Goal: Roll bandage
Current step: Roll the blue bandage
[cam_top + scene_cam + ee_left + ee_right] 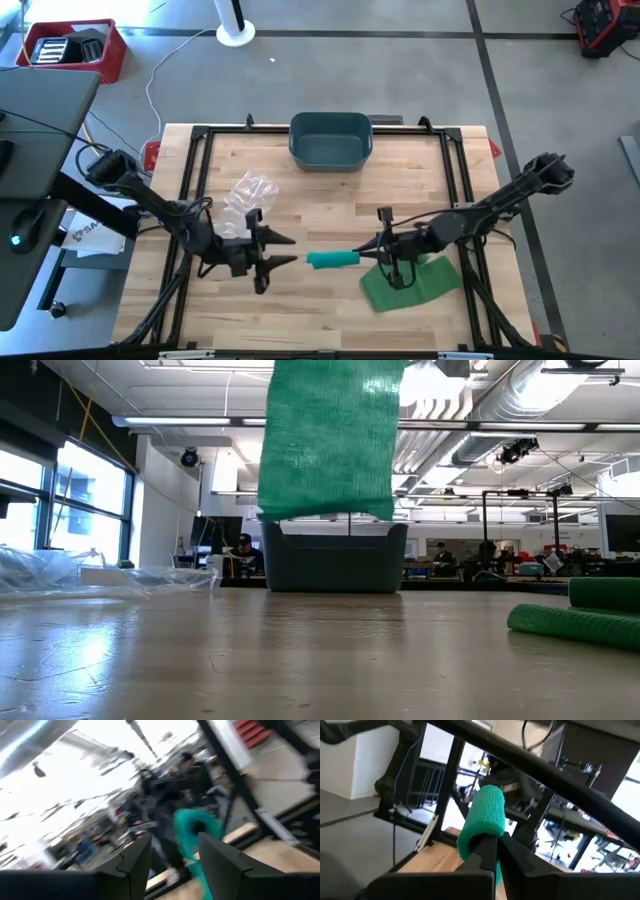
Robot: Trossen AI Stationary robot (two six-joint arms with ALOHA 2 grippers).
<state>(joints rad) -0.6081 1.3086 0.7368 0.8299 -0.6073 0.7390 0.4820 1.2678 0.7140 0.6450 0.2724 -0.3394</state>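
Observation:
A green bandage roll (332, 260) is held level above the table's middle; in the low view it shows as a green band (330, 440) clear of the tabletop. Its loose tail hangs down clear of the table; a separate green cloth lies in a heap (412, 282) at the near right, and this heap also shows in the low view (585, 620). My right gripper (378, 250) is shut on the roll's right end. My left gripper (296, 250) is open, its fingers pointing toward the table's right, just left of the roll's free end. In the left wrist view the roll (196, 831) shows beyond the open fingers, untouched. My right gripper pinches the roll's right end (476, 836) between its two fingers. The fingers come level from the table's right and lie along the roll. The roll sticks out toward the table's left, about level and lifted clear of the table.
A dark blue-grey bin (331, 140) stands at the far middle edge. A crumpled clear plastic bag (250, 192) lies left of centre, behind my left gripper. A black frame (200, 160) runs around the wooden tabletop.

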